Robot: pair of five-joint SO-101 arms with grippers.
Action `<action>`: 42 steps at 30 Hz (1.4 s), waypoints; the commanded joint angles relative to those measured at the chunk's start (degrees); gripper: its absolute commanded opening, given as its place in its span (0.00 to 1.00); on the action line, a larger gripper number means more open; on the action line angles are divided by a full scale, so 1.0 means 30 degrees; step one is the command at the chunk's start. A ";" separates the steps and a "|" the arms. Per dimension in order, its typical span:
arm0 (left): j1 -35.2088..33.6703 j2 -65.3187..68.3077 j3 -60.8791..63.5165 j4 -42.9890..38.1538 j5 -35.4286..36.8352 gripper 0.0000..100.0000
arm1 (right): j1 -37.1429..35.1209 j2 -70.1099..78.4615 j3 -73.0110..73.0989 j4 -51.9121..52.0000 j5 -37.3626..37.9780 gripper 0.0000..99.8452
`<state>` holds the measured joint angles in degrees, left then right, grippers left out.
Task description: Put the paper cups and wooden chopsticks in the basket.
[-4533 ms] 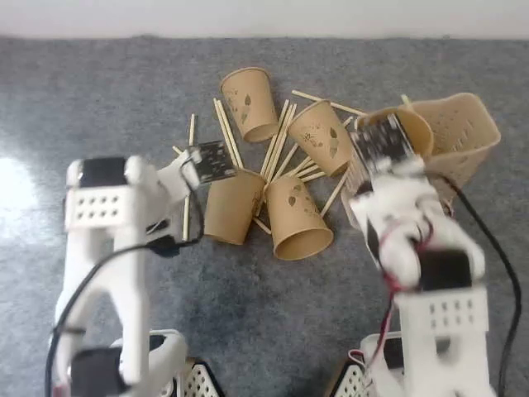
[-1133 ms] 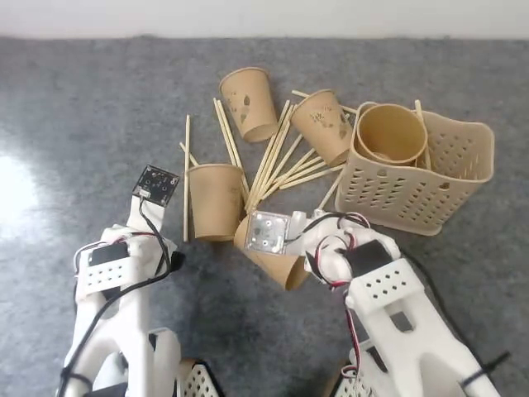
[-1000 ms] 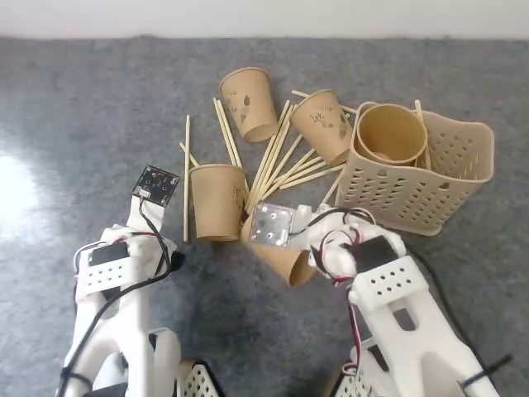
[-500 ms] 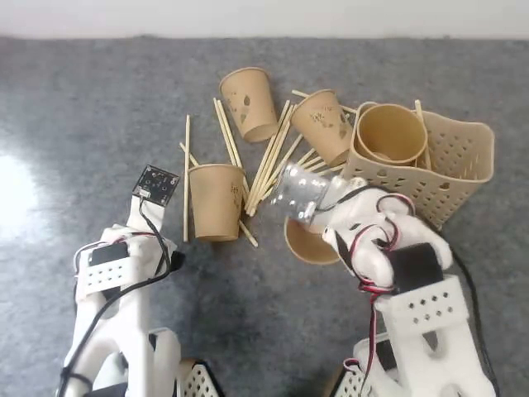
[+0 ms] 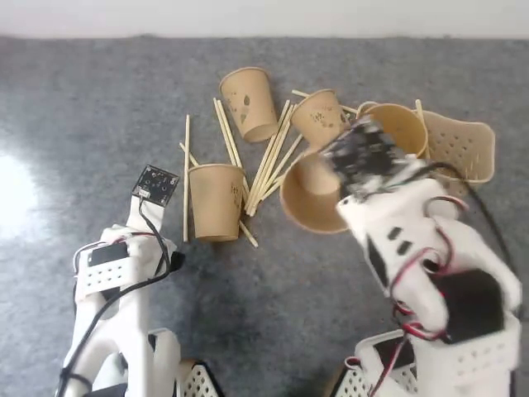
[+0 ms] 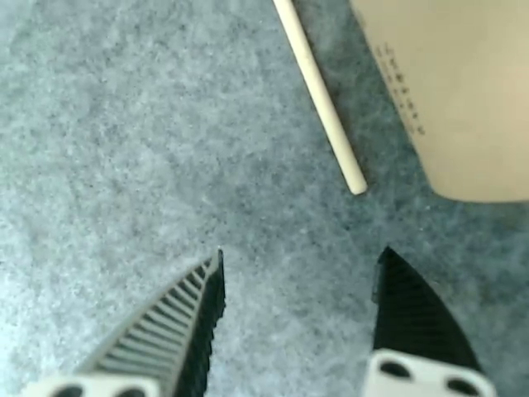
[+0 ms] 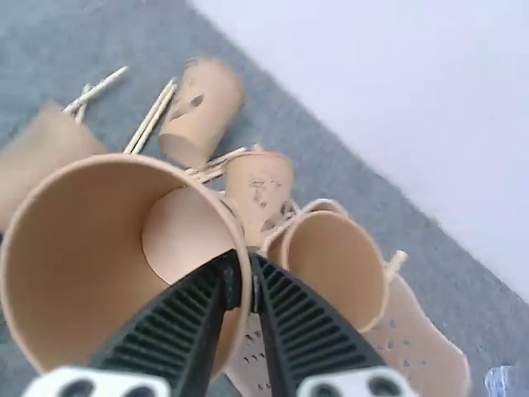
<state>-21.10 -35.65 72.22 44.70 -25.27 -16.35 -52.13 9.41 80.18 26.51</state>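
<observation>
The grey carpeted table [image 5: 91, 91] carries everything. The basket [image 5: 467, 141] stands at its right side, with its near wall hidden under the right arm [image 5: 421, 256]. A nested cup [image 5: 407, 124] sits mouth-up in the basket's left end. A middle cup [image 5: 321, 117] lies on its side just beside that end, between the basket and the rest of the pile. A far cup [image 5: 248, 103] lies tipped over farther back. A lying cup [image 5: 215, 201] rests on its side near the left arm [image 5: 120, 281]. The chopsticks [image 5: 273, 157] fan out between these cups, some running under them, and a lone chopstick [image 5: 187, 178] lies alongside the lying cup.

The right arm stretches forward over the basket's near side. The right gripper [image 7: 242, 285] is pinched on the rim of the held cup [image 5: 310, 194], one finger inside and one outside. That cup is tilted, mouth toward the wrist, just left of the basket over the chopsticks' near ends. The left arm is drawn back, and the left gripper [image 6: 297, 277] hangs over bare carpet with its fingers spread, near the lone chopstick's end.
</observation>
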 commanded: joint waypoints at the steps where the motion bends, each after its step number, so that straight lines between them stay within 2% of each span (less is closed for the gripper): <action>1: -0.0088 -0.0527 -0.0073 -0.0264 0.0176 0.29 | 0.1480 0.2037 -0.4220 0.1949 -0.1582 0.01; 8: -0.0088 -0.0527 -0.0044 -0.0264 0.0176 0.29 | 0.3238 0.9538 -1.4857 0.7106 -0.3722 0.01; 13: -0.0059 -0.0527 -0.0044 -0.0264 0.0176 0.29 | 0.3297 1.2352 -2.0190 0.7663 -0.4132 0.01; 17: -0.0059 -0.0527 -0.0044 -0.0293 0.0176 0.29 | 0.3473 1.3172 -2.0396 0.7634 -0.4190 0.01; 27: -0.0059 -0.0527 -0.0044 -0.0352 0.0176 0.29 | 0.6696 1.4198 -2.0103 0.7604 -0.4103 0.01; 42: -0.0059 -0.0527 -0.0044 -0.0352 0.0176 0.29 | 0.6989 1.6923 -1.8491 0.7634 -0.4220 0.01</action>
<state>-21.10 -35.65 72.22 44.70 -25.27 3.78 -1.85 -45.98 100.66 14.55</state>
